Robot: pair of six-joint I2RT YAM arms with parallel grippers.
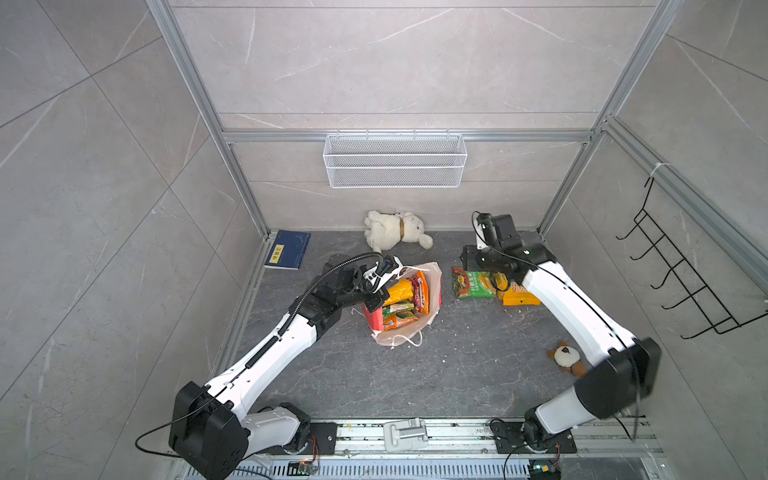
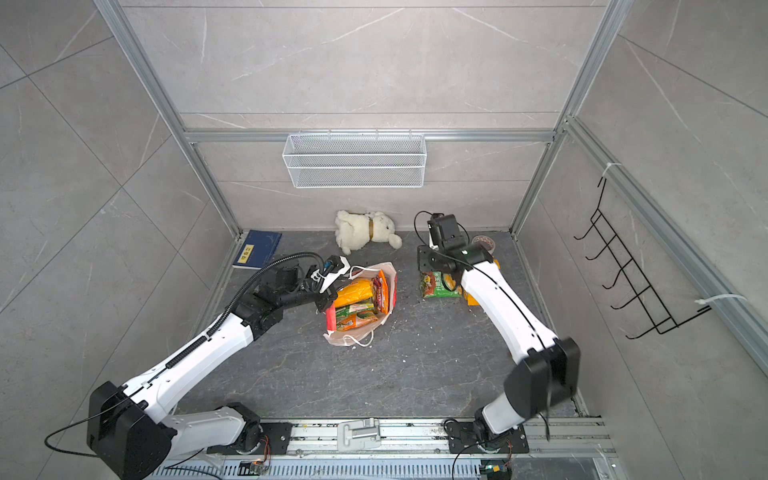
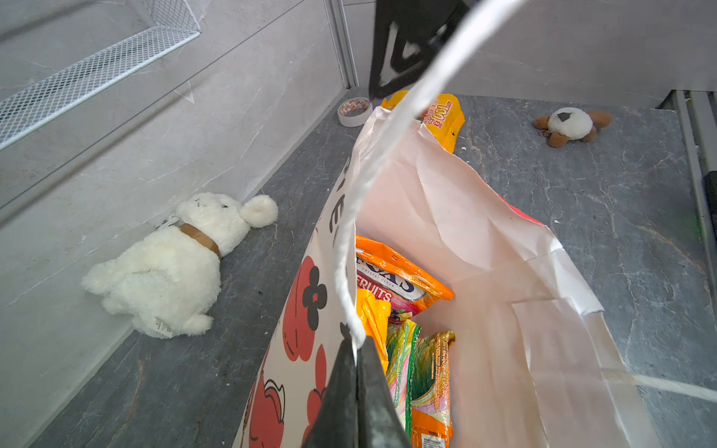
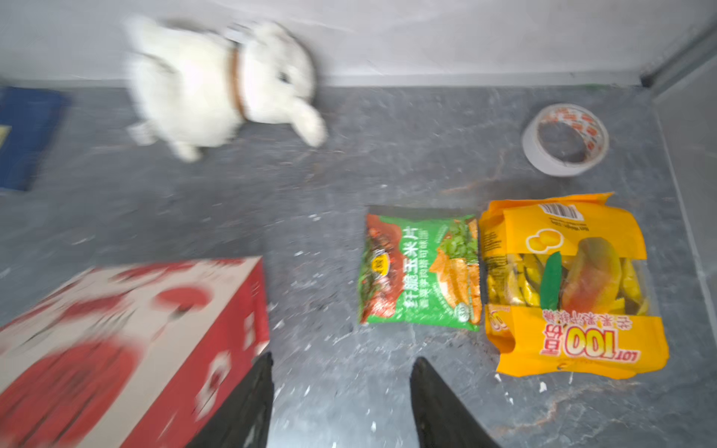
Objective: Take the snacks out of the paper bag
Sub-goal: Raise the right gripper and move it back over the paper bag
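In a top view, a white plush toy (image 1: 395, 230) lies above centre against the back wall, with a blue book (image 1: 288, 249) to its left. A white mesh basket (image 1: 395, 162) hangs higher up. A small brown-and-white plush (image 1: 566, 357) lies at lower right, and a black wire rack (image 1: 681, 274) hangs at the right edge. A tape roll (image 2: 483, 243) lies flat right of centre.

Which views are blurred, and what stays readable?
Right wrist view: motion smear on the paper bag and white plush toy, while the green packet and yellow packet stay readable. Left wrist view: sharp, only the close cord handle soft. Both top views: crisp except the right arm's blurred elbow, evenly lit.
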